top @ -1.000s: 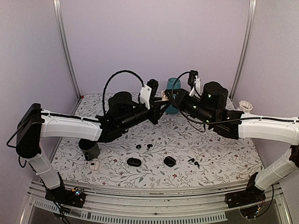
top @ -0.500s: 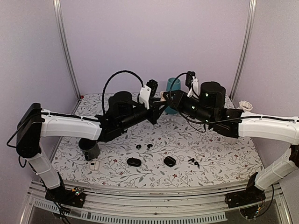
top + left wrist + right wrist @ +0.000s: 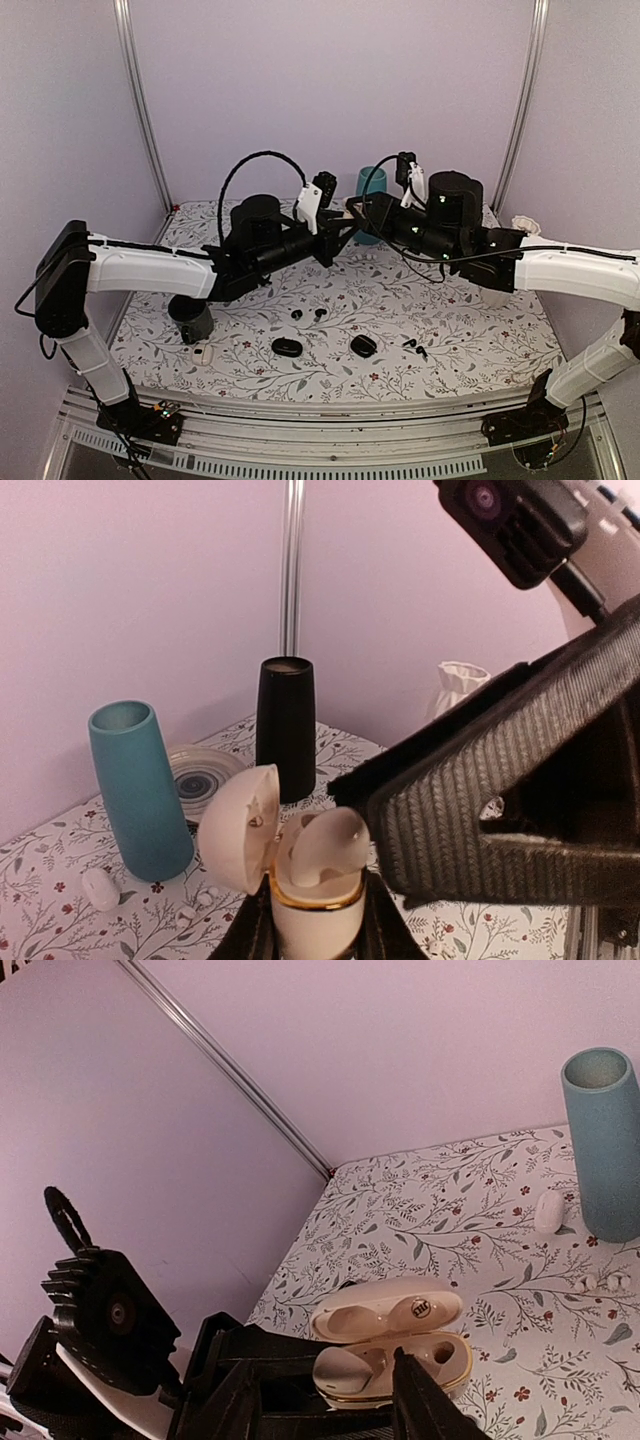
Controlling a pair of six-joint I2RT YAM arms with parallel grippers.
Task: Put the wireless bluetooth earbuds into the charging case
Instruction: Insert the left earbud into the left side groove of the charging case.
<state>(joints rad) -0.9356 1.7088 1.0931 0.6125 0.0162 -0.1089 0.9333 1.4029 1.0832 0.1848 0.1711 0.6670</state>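
My left pincer [image 3: 312,940] is closed on the base of the cream charging case [image 3: 310,920], a finger on each side. It holds the case upright at the bottom centre of the left wrist view, lid swung open to the left. One cream earbud [image 3: 322,845] sits in the case, poking above its gold rim. My right pincer [image 3: 360,802] fills the right of that view, its woven fingers [image 3: 480,770] opening with their tips right at that earbud; they are not gripping it. A small dark mark [image 3: 421,1309] is printed inside the lid, too small to read. Behind, at the left, stands a teal cup [image 3: 140,790], with a ringed plate [image 3: 205,768] beside it, then a tall black tumbler [image 3: 286,725] and a white ruffled vase [image 3: 462,680] further right; only the upper insides of the cup and tumbler show. In the top view, black earbuds [image 3: 320,313] lie on the floral table [image 3: 450,310] at lower centre. A second black pair [image 3: 408,343] lies to their right, and two black cases [image 3: 286,347] [image 3: 363,345] sit just below.
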